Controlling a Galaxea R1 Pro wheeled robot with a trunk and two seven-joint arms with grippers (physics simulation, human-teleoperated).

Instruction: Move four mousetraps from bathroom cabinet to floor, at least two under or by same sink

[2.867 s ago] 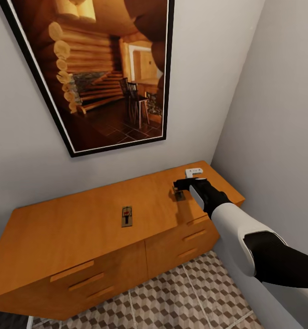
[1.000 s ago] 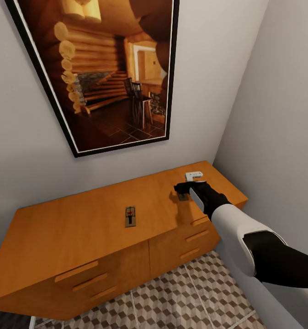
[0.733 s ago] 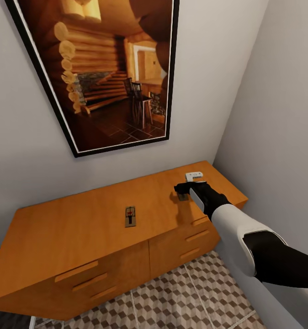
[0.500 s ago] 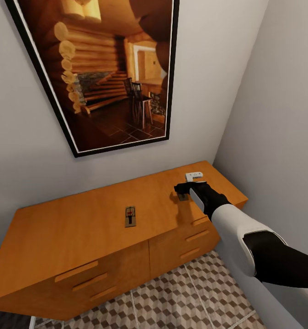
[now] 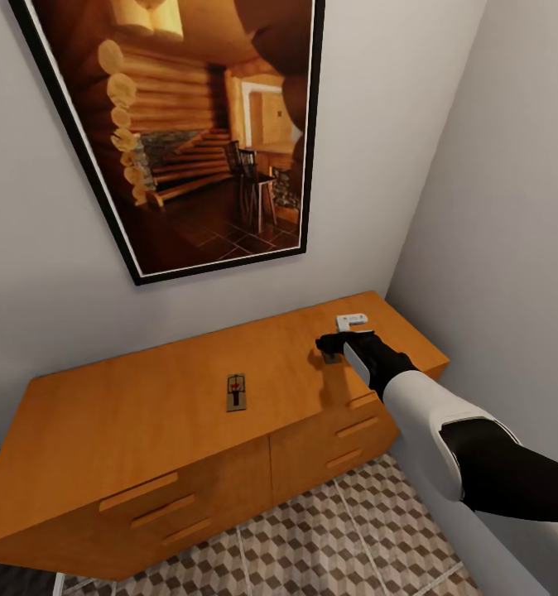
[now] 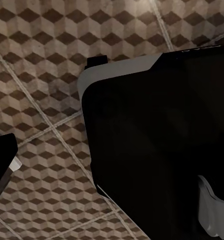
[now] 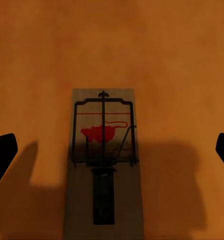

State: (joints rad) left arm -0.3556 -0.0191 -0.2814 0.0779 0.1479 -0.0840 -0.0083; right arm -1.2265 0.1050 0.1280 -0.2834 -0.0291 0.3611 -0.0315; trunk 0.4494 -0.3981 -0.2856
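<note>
Seemingly open right hand (image 7: 112,150), mousetrap (image 7: 105,160) below, cabinet (image 5: 146,414)

Two mousetraps show on the cabinet (image 5: 146,414) top: one mousetrap (image 5: 235,391) lies near the middle, and a second mousetrap (image 5: 332,357) sits under the right hand (image 5: 325,343), mostly hidden in the head view but seen whole in the right wrist view (image 7: 105,162). One small white piece shows near the cabinet's far right end; it is part of the right hand. The cabinet is one piece, with six drawer fronts, three on each half, each with one bar handle. One framed picture (image 5: 188,132) hangs on the wall. One arm reaches into the head view. The bathroom floor (image 5: 337,538) is one tiled surface.
</note>
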